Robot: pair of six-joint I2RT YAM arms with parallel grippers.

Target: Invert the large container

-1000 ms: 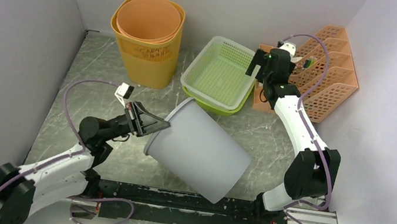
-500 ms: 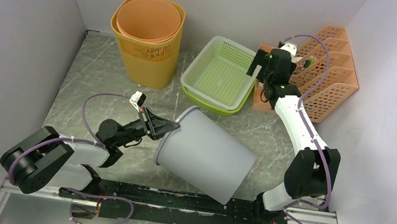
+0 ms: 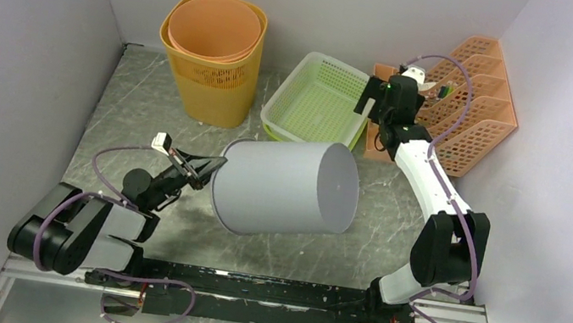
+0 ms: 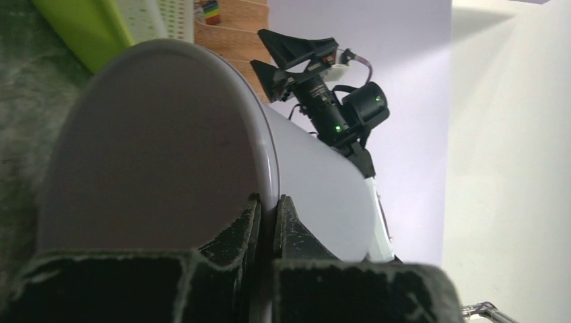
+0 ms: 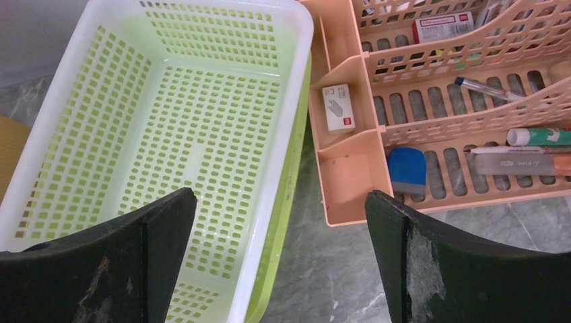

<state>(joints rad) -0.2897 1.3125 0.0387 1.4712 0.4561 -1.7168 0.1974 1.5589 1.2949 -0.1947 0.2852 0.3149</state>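
Top camera looks down; close wrist cameras share its basket.

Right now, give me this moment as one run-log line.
left gripper: shut on rim of grey bin | bin: on its side, base facing right | right gripper: open above green basket | flip: not done

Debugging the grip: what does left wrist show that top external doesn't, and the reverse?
Left wrist only: the left gripper shut on the rim of the grey container, one finger inside and one outside.
Top external only: the container lying sideways with its closed base facing right, and the orange bins at the back.
Both: the grey container, the right gripper, which is open and holds nothing, and the green basket.
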